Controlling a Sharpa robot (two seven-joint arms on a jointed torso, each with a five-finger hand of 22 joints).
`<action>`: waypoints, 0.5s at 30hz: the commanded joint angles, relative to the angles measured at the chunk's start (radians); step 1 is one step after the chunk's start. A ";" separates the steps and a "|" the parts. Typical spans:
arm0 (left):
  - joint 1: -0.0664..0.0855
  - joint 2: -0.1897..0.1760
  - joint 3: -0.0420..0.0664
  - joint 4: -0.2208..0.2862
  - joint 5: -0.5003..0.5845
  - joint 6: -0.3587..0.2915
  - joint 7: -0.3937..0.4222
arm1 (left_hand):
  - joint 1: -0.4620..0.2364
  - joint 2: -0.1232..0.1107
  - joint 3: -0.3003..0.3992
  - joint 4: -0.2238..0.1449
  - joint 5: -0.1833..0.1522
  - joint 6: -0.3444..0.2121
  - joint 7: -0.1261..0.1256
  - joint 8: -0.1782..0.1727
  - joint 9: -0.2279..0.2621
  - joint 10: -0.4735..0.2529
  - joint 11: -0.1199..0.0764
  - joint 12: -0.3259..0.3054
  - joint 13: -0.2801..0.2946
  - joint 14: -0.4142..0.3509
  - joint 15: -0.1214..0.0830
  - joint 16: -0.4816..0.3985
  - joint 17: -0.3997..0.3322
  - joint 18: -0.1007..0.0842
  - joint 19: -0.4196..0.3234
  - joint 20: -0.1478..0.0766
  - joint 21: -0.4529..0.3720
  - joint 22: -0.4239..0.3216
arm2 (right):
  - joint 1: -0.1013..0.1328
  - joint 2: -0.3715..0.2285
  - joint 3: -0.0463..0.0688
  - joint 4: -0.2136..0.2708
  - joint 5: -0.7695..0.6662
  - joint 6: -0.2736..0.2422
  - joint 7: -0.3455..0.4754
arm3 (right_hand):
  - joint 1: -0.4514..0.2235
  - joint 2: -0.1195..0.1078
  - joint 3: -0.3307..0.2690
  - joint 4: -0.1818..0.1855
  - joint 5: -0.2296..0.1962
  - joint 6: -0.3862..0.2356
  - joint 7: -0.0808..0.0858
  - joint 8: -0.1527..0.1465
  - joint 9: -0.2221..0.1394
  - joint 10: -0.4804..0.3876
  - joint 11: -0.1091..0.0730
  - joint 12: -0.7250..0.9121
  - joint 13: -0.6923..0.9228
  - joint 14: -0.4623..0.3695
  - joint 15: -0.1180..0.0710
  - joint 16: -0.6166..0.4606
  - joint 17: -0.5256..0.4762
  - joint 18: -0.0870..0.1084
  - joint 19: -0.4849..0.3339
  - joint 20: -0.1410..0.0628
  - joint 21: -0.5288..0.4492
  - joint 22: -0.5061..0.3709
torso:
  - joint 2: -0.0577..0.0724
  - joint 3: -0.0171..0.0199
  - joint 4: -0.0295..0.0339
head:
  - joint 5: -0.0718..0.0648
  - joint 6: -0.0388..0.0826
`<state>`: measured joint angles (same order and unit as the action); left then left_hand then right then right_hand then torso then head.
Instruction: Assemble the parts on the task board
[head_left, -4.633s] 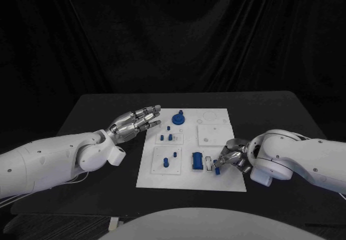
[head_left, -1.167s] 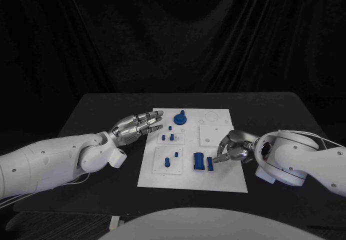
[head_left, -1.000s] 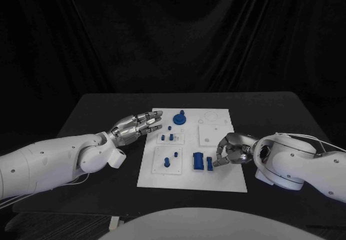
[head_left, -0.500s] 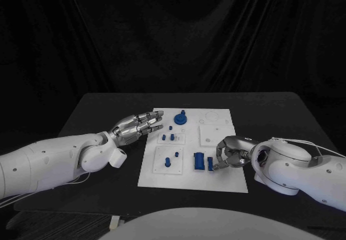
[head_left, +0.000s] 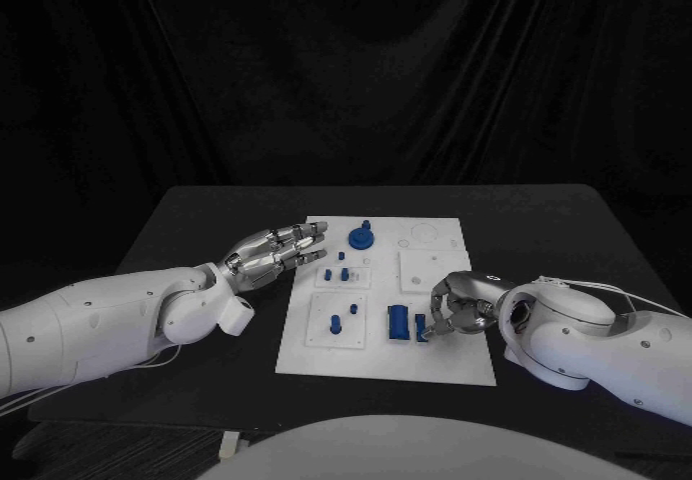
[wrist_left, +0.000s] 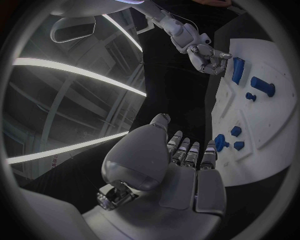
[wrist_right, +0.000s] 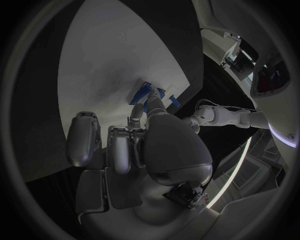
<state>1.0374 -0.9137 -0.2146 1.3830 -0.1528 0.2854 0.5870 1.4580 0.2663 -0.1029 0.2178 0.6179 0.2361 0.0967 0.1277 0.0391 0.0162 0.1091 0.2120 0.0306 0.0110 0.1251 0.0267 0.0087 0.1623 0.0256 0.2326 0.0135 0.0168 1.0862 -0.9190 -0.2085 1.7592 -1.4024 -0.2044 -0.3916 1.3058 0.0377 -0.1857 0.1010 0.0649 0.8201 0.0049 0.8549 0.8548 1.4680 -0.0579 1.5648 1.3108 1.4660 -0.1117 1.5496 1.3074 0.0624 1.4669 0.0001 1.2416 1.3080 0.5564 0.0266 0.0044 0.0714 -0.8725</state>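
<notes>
The white task board (head_left: 433, 355) lies mid-table. On it are a round blue part with a peg (head_left: 358, 238), small blue pieces (head_left: 335, 273), a blue peg (head_left: 333, 323) and a tall blue block (head_left: 395, 322). A small blue part (head_left: 421, 327) stands just right of that block. My right hand (head_left: 459, 310) is at the board's right side, and its thumb tip presses against this small part (wrist_right: 142, 94); the other fingers are curled in. My left hand (head_left: 274, 250) hovers at the board's left edge, fingers stretched out, holding nothing. The left wrist view shows the right hand (wrist_left: 209, 57) by the block (wrist_left: 238, 69).
The black table (head_left: 188, 215) reaches well beyond the board (wrist_left: 275, 115) on every side. A square recessed plate (head_left: 421, 268) and a round outline (head_left: 423, 236) mark the board's right half. My left forearm crosses the table's left part.
The right hand brought the small blue part from the board's near right up beside the tall block. In the last second the right arm rolled closer while the thumb stayed on it. Left hand unchanged.
</notes>
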 joint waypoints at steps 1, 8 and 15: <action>-0.002 0.001 0.001 0.001 0.006 0.011 0.019 | 0.011 0.002 0.005 -0.002 0.004 0.001 0.004 0.006 0.001 0.003 -0.003 0.003 0.000 0.001 0.007 0.004 0.001 0.016 -0.001 0.009 0.005 0.000 | -0.009 0.005 0.000 -0.008 -0.013 -0.012 -0.019 | 0.005 0.012 0.000 0.006 -0.002 0.005 -0.005 0.005 0.002 0.103 -0.009 0.006 0.260 0.089 -0.009 -0.004 0.182 0.002 0.044 -0.008 -0.008 0.177 | -0.001 -0.0001 0.0004 | 0.000 0.000; -0.002 -0.002 0.001 0.001 0.006 0.011 0.017 | 0.011 0.002 0.005 -0.002 0.004 0.001 0.004 0.006 0.001 0.003 -0.003 0.003 0.000 0.001 0.007 0.004 0.001 0.016 -0.001 0.009 0.005 0.000 | -0.022 0.010 0.000 -0.017 -0.013 -0.003 -0.028 | 0.025 0.023 -0.004 0.002 0.026 0.007 -0.008 0.002 0.000 0.103 -0.011 0.006 0.260 0.089 -0.011 -0.004 0.180 0.002 0.043 -0.010 -0.012 0.176 | 0.001 0.0001 -0.0003 | 0.004 0.000; -0.002 -0.004 0.001 0.002 0.006 0.012 0.017 | 0.012 0.003 0.006 -0.003 0.005 0.000 0.004 0.006 0.001 0.003 -0.002 0.004 0.000 0.001 0.007 0.005 0.001 0.016 0.000 0.010 0.005 0.000 | -0.030 0.014 0.000 -0.024 -0.013 0.003 -0.028 | 0.031 0.025 -0.006 0.001 0.037 0.007 -0.008 0.000 -0.001 0.103 -0.011 0.006 0.260 0.089 -0.011 -0.004 0.181 0.003 0.042 -0.010 -0.018 0.175 | 0.000 -0.0001 -0.0001 | 0.005 0.000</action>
<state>1.0371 -0.9179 -0.2145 1.3827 -0.1528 0.2860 0.5867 1.4619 0.2702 -0.1000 0.2150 0.6177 0.2361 0.0967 0.1277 0.0389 0.0162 0.1091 0.2120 0.0306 0.0110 0.1250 0.0267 0.0085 0.1623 0.0256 0.2326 0.0135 0.0169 1.0590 -0.9052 -0.2087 1.7359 -1.4063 -0.2028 -0.4013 1.3293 0.0610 -0.1845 0.1021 0.0969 0.8237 0.0014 0.8557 0.8546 1.4640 -0.0610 1.5780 1.3112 1.4665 -0.1181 1.5496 1.3074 0.0623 1.4632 -0.0036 1.2275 1.3079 0.5564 0.0266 0.0040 0.0765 -0.8725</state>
